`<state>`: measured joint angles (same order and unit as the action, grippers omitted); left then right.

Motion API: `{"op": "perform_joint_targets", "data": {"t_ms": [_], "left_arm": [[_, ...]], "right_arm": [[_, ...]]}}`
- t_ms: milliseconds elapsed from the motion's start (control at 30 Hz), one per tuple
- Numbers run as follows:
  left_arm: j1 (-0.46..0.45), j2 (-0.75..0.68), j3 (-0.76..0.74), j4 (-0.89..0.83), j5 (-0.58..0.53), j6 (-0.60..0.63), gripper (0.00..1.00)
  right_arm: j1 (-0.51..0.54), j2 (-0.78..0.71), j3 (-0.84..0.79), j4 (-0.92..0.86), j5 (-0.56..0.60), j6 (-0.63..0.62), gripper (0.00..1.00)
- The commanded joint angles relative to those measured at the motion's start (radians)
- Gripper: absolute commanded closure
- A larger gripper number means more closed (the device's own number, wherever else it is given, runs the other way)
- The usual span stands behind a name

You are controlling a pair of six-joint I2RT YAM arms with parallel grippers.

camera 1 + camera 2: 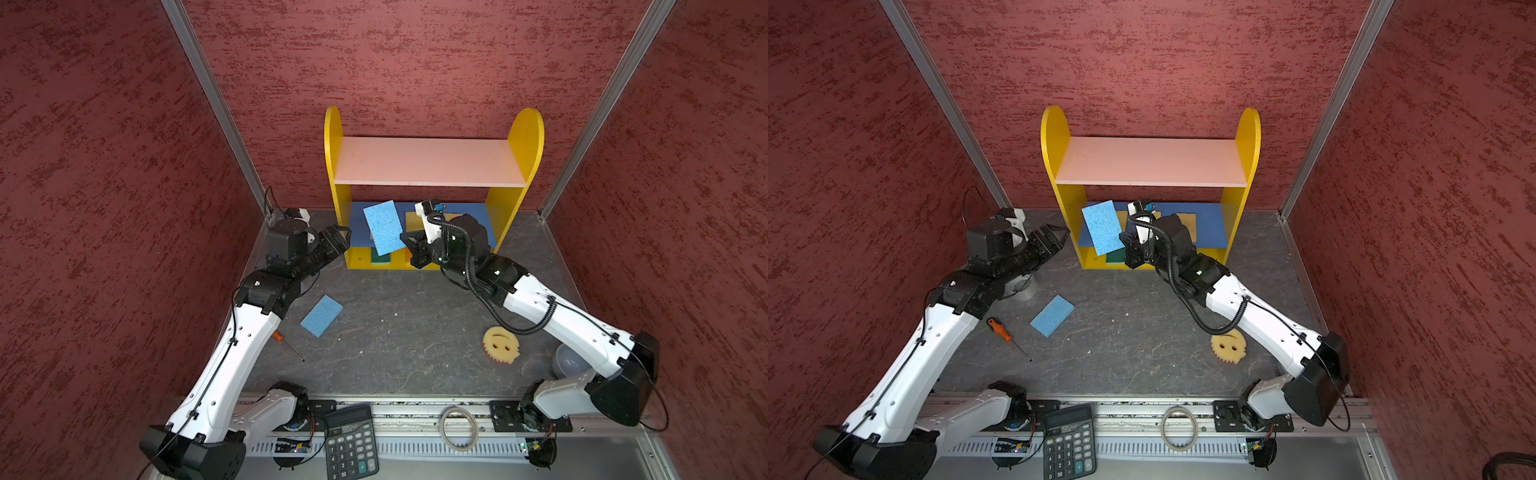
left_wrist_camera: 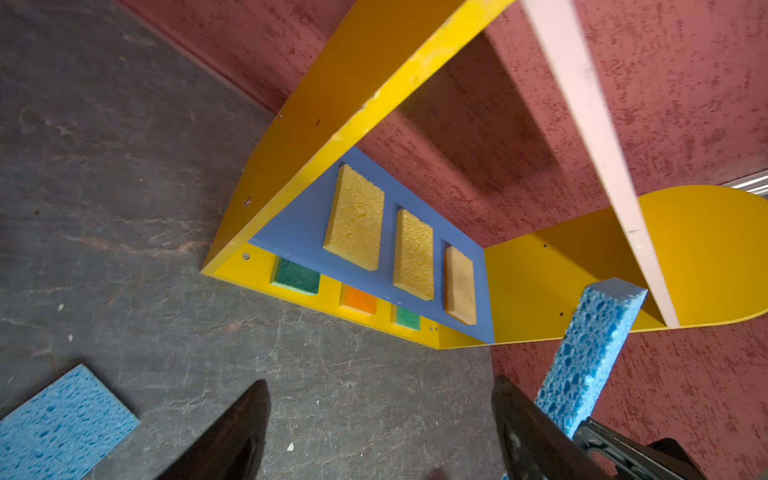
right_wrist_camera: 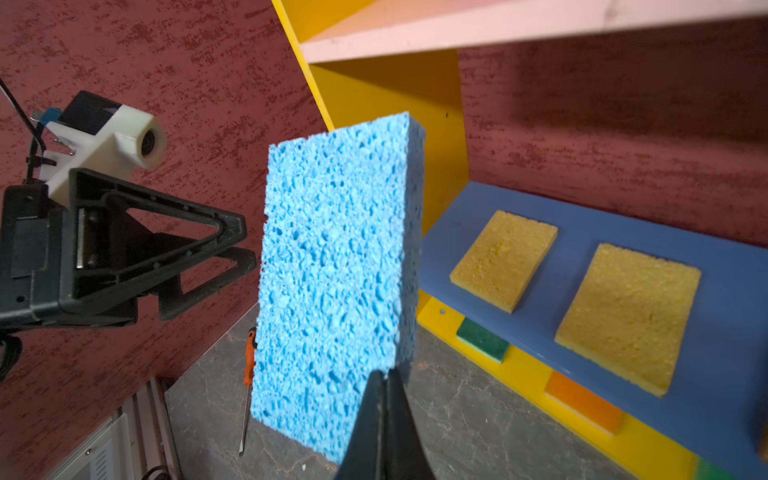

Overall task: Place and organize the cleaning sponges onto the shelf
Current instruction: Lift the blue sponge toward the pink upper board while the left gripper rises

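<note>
My right gripper [image 3: 385, 376] is shut on the edge of a blue sponge [image 3: 336, 270], holding it upright in the air before the shelf [image 1: 525, 137], left of its middle. In both top views this sponge [image 1: 383, 226] hides part of the blue middle board. Two yellow sponges [image 2: 355, 218] and a tan one [image 2: 460, 284] lie on that board. Green-topped [image 2: 296, 281] and orange-topped [image 2: 358, 300] sponges sit on the yellow bottom. My left gripper [image 1: 343, 237] stands open and empty just left of the shelf. A second blue sponge [image 1: 321, 315] and a round smiley sponge [image 1: 501, 344] lie on the floor.
An orange-handled screwdriver [image 1: 286, 345] lies by the left arm. A black calculator [image 1: 351, 442] and a ring [image 1: 458, 428] rest on the front rail. A pale bowl [image 1: 569, 361] sits under the right arm. Red walls close in on three sides.
</note>
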<state>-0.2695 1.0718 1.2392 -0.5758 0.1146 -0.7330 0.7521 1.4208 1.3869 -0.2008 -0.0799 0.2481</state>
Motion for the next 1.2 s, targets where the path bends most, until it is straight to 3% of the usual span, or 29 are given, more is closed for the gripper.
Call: {"op": "perform_joint_targets", "data": {"t_ms": [0, 167, 367, 633, 833, 1000, 1167], "left_arm": [[-0.012, 0.012, 0.067, 0.016, 0.012, 0.058, 0.17], [-0.025, 0.057, 0.167, 0.029, 0.021, 0.077, 0.18], [-0.026, 0.169, 0.403, 0.089, 0.131, 0.106, 0.18], [-0.029, 0.329, 0.704, 0.193, 0.025, 0.182, 0.18], [-0.065, 0.494, 1.002, 0.124, -0.039, 0.221, 0.18], [-0.17, 0.598, 1.214, -0.05, -0.041, 0.285, 0.2], [-0.254, 0.6, 1.203, -0.114, -0.117, 0.378, 0.22]], "right_arm": [[0.005, -0.009, 0.084, -0.047, 0.032, -0.049, 1.0], [0.004, 0.016, 0.191, -0.079, 0.057, -0.081, 1.0], [0.003, 0.062, 0.311, -0.08, 0.169, -0.142, 1.0], [0.003, 0.122, 0.414, 0.112, 0.287, -0.237, 1.0], [0.003, 0.227, 0.537, 0.288, 0.396, -0.365, 1.0], [0.003, 0.323, 0.707, 0.147, 0.416, -0.274, 1.0], [0.003, 0.439, 0.924, -0.095, 0.447, -0.15, 1.0]]}}
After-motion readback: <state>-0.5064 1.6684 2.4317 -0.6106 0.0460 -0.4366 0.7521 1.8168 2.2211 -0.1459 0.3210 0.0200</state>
